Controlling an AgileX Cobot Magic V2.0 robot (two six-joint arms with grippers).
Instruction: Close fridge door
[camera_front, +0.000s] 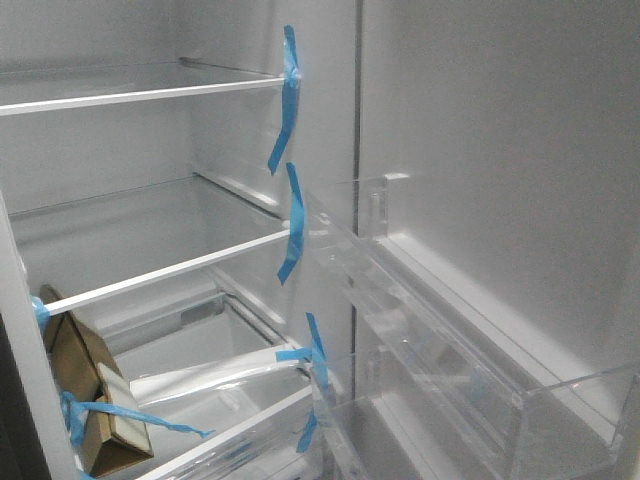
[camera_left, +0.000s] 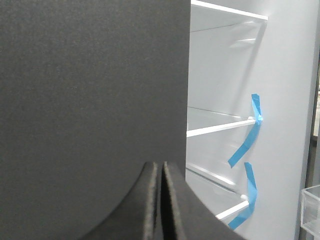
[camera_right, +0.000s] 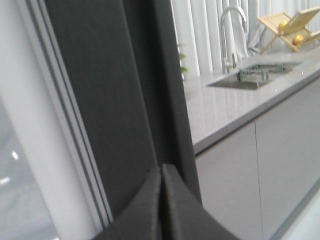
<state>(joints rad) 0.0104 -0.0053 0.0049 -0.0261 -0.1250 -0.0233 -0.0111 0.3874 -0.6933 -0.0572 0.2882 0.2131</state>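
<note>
Front view: the fridge stands open, its white interior fitted with glass shelves (camera_front: 150, 92) whose front corners are strapped with strips of blue tape (camera_front: 287, 95). A brown cardboard box (camera_front: 85, 395), also taped, sits at the lower left beside the near white edge. The fridge door (camera_front: 500, 160) occupies the right half of the frame, swung open with its white inner lining facing the camera; a clear plastic shelf bin (camera_front: 450, 350) runs along its lower part, empty as far as can be seen. No arm or gripper appears in this view. Left wrist view: the left gripper (camera_left: 161, 200) has its two dark fingers pressed together with only a thin seam between them, holding nothing. Directly behind them is a matte dark grey panel (camera_left: 90, 100) filling the left of the frame; whether the fingers touch it cannot be determined. Beyond the panel's edge the white interior, shelves and tape are visible. Right wrist view: the right gripper (camera_right: 161, 205) is likewise closed, fingers together and empty, positioned at the dark grey outer edge of the door; contact cannot be confirmed. To one side are a grey countertop (camera_right: 235, 100), a sink (camera_right: 250, 77) with a curved tap (camera_right: 231, 30), a wooden rack (camera_right: 290, 25), and light grey cabinet fronts (camera_right: 270, 165).
</note>
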